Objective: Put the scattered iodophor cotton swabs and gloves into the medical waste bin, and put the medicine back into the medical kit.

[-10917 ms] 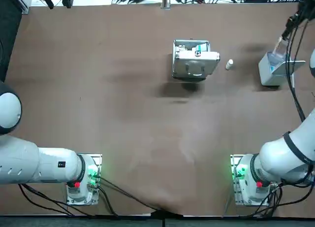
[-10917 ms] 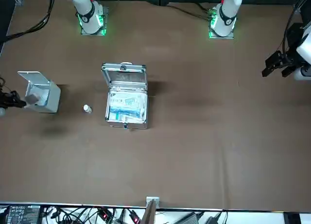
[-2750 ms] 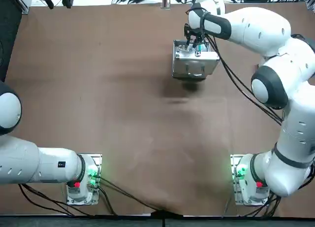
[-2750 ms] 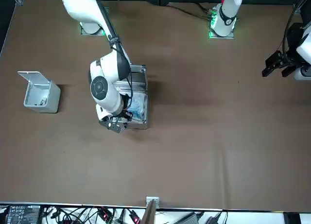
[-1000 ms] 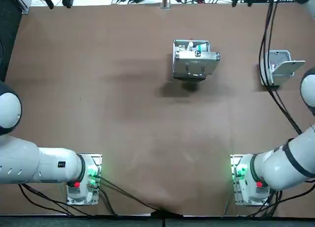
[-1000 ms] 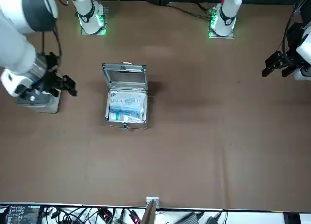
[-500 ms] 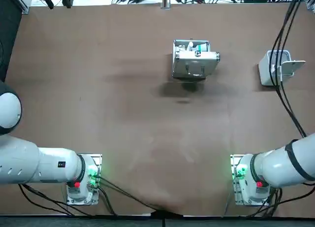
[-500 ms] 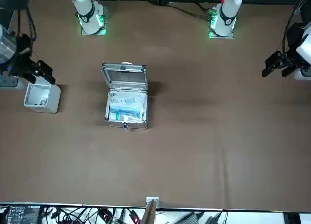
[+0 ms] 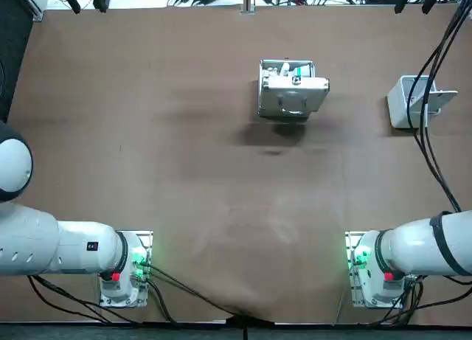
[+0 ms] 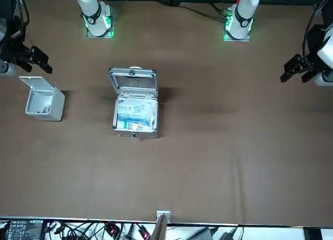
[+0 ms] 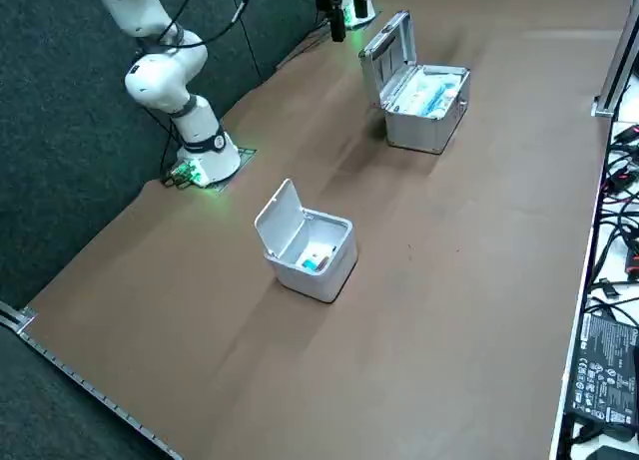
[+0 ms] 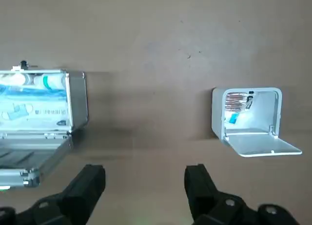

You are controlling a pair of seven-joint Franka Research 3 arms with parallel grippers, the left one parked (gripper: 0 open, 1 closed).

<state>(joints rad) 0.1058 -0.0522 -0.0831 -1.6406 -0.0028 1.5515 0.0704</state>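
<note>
The pincer (image 12: 145,173) hangs released and empty above the surface (image 12: 156,34), medical kit (image 12: 41,100) below to one side with what seems the medicine (image 12: 18,79) inside, medical waste bin (image 12: 246,112) to the other; best withdraw high, clear of both raised lids.

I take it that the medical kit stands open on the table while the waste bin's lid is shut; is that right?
Not quite: the medical kit stands open, but the waste bin has its lid open too, as the right side view shows. The right tool hangs open and empty above the table.
</note>
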